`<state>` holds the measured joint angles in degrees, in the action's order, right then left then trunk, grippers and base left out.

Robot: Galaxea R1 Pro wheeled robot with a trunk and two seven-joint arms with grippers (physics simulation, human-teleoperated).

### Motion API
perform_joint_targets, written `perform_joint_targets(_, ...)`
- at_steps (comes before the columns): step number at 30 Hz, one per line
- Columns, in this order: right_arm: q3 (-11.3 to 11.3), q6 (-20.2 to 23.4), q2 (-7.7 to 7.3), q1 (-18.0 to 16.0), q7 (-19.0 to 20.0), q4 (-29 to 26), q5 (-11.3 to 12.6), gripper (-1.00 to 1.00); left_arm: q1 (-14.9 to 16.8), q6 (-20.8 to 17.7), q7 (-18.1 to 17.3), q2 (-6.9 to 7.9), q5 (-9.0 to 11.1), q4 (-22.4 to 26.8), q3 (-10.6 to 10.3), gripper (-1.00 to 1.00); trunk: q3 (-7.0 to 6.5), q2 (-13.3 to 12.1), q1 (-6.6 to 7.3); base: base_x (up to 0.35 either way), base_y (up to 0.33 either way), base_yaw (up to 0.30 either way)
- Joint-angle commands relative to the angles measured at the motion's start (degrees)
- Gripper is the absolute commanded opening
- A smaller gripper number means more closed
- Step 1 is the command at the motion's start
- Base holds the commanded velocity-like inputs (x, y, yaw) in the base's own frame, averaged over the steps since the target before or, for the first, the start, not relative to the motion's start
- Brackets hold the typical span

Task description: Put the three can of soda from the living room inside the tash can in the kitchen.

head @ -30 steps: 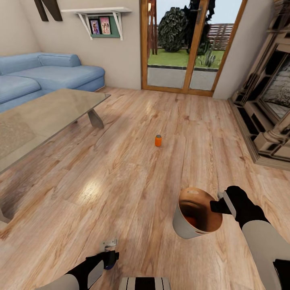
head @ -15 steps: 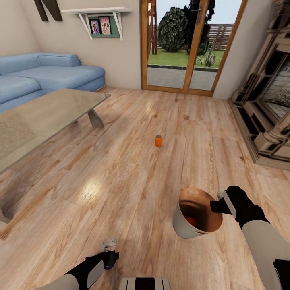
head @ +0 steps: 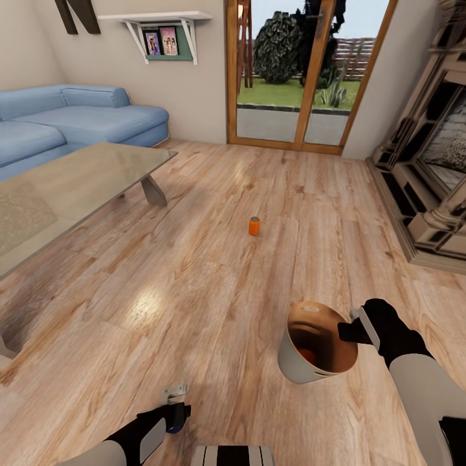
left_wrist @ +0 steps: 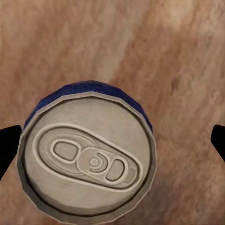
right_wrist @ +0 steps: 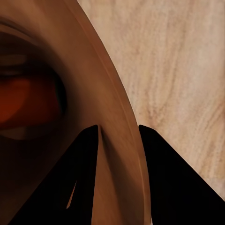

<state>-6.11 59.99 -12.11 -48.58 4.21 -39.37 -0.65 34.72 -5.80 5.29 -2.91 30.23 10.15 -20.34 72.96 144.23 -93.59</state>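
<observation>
The orange can of soda (head: pixel 254 226) stands upright on the plank floor in mid-room. My right gripper (head: pixel 346 331) is shut on the rim of the grey tash can (head: pixel 299 364), held tilted just above the floor; in the right wrist view its fingers (right_wrist: pixel 84 173) pinch the brown wall (right_wrist: pixel 117 154). A reddish can (head: pixel 306 355) lies inside it, also seen as a red blur (right_wrist: pixel 23 101). The blue can (left_wrist: pixel 89 159) with its silvery top sits between the wide-spread tips of my left gripper (left_wrist: pixel 112 143). That gripper is low by my base (head: pixel 176 414), open, with a gap on one side.
A glass-topped low table (head: pixel 71 188) stands at the left, with the blue sofa (head: pixel 77 120) behind it. Wood-framed glass doors (head: pixel 301 71) close the far wall. The fireplace surround (head: pixel 427 175) juts out at the right.
</observation>
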Motion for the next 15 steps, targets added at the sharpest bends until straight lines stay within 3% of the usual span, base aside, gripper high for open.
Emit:
perform_joint_targets(1, -0.04, 0.01, 0.0, -0.02, 0.27, 0.0, 1.26, -1.0, 0.0, 0.0, 0.0, 0.0, 0.0, -0.01, 0.01, 1.0, 0.0, 0.0, 0.01, 0.0, 0.0, 0.0)
perform_joint_targets(2, -0.04, 0.01, -0.01, -0.02, 0.27, 0.0, 1.26, -1.0, 0.0, 0.0, -0.01, 0.0, 0.0, -0.02, 0.0, -1.0, 0.0, 0.0, 0.01, 0.0, 0.0, 0.0)
perform_joint_targets(15, -0.07, 0.01, -0.08, -0.02, 0.27, 0.0, 1.26, -1.0, -0.25, 0.14, -0.02, -0.07, -0.25, 0.04, -0.11, -1.0, 0.0, 0.0, 0.01, 0.0, 0.0, 0.0)
